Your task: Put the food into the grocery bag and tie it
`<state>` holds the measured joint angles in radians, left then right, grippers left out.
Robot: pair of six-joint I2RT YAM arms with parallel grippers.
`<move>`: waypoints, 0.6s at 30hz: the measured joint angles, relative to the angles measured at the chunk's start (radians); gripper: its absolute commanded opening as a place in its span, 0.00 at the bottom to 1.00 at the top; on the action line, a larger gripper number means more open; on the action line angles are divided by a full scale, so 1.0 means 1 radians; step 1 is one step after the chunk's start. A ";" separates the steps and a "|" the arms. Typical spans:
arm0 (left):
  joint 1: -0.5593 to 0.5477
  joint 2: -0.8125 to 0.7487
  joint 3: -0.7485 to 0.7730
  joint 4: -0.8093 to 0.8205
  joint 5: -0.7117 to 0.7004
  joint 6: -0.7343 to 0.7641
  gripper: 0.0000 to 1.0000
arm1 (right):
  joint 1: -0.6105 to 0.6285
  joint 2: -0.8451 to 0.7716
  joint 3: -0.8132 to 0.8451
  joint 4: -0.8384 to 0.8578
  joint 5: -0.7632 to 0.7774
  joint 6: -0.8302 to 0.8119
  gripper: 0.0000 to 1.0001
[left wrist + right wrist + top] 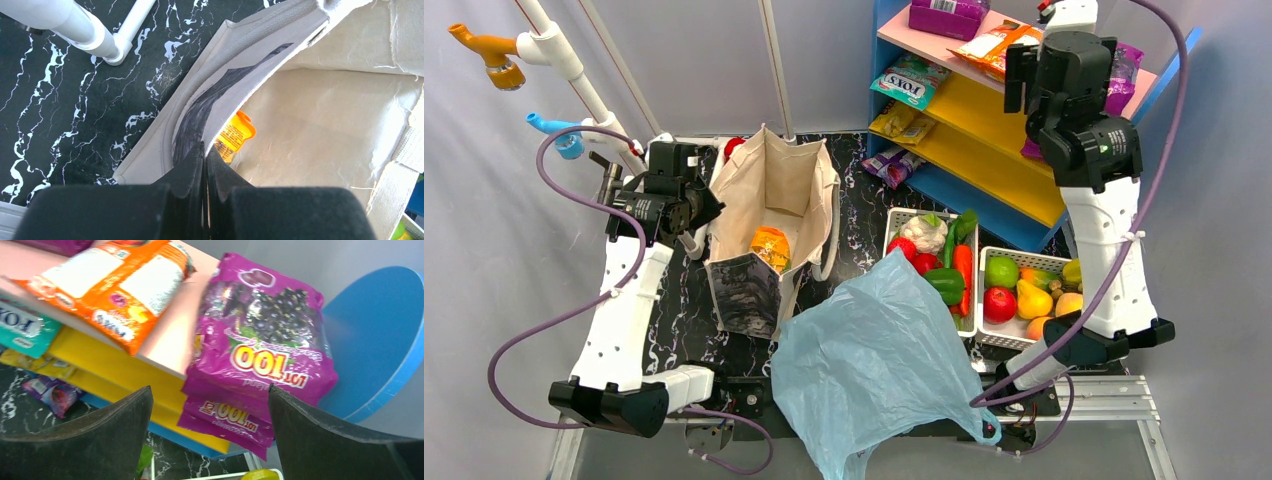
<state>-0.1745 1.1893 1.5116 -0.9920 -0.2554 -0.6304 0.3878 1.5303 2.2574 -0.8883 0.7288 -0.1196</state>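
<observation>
The grocery bag (874,370), thin crinkly light-blue plastic, lies slack at the table's near edge between the arm bases. The food sits in two white baskets to its right: vegetables such as a green pepper (944,283), and fruit such as a red apple (999,303) and a green one (1001,271). My left gripper (205,148) is shut on the rim of the beige canvas tote (325,125), far from the blue bag. My right gripper (210,400) is open and holds nothing, raised at the shelf in front of purple snack packets (260,350).
The canvas tote (774,190) stands open at the back left with an orange packet (770,247) inside. A blue, yellow and pink shelf (984,120) with snack packets fills the back right. White pipe stands (574,70) rise at the far left.
</observation>
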 measured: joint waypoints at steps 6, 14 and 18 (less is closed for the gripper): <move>-0.026 0.000 0.000 0.003 -0.005 0.010 0.00 | -0.093 0.018 -0.004 0.000 -0.026 0.018 0.92; -0.039 0.000 0.000 0.005 -0.018 0.021 0.00 | -0.173 0.061 -0.005 -0.002 -0.104 0.083 0.93; -0.040 0.000 0.000 0.005 -0.022 0.025 0.00 | -0.223 0.066 -0.014 0.000 -0.149 0.122 0.91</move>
<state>-0.2150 1.1893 1.5120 -0.9874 -0.2771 -0.6056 0.1646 1.5967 2.2429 -0.8886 0.5797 0.0025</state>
